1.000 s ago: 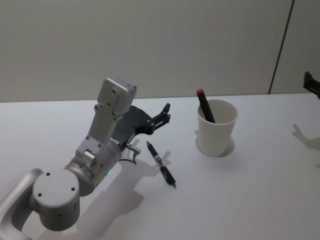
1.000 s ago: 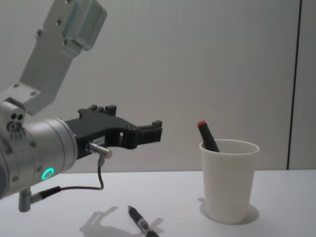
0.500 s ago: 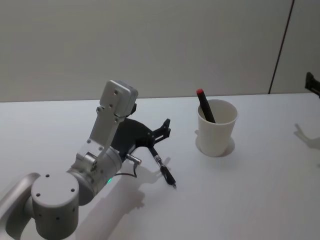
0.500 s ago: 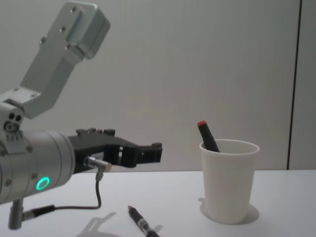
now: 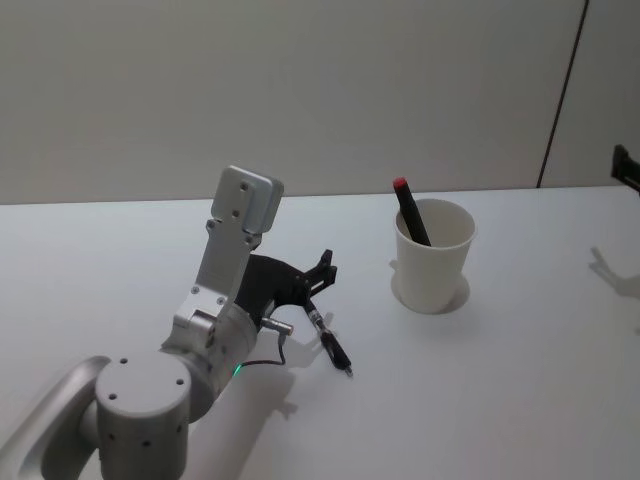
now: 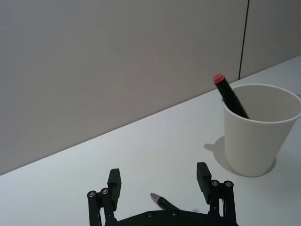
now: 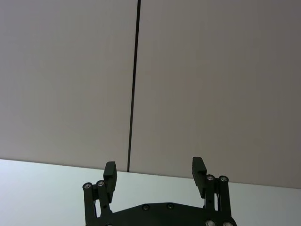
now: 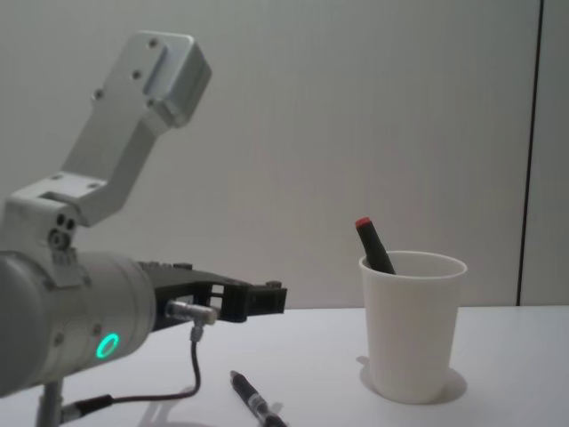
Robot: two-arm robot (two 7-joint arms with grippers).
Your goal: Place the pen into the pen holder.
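Note:
A black pen [image 5: 328, 340] lies flat on the white table, also seen in the chest view [image 8: 253, 402] and, by its tip, in the left wrist view [image 6: 162, 201]. My left gripper [image 5: 318, 278] hangs open low over the pen's far end, its fingers [image 6: 114, 178] spread to either side and apart from it. The pen holder [image 5: 432, 258], a white paper cup, stands upright to the right of the pen [image 8: 411, 325] [image 6: 256, 136]. My right gripper [image 7: 154, 167] is open and holds nothing, parked off to the right and facing the wall.
A black marker with a red cap [image 5: 408, 210] leans inside the cup [image 8: 373, 245]. The table [image 5: 520, 380] runs bare in front of and to the right of the cup. A grey wall stands close behind the table's far edge.
My left gripper has come down and drawn closer to the pen over the last second. The pen, the cup and the right arm have not moved.

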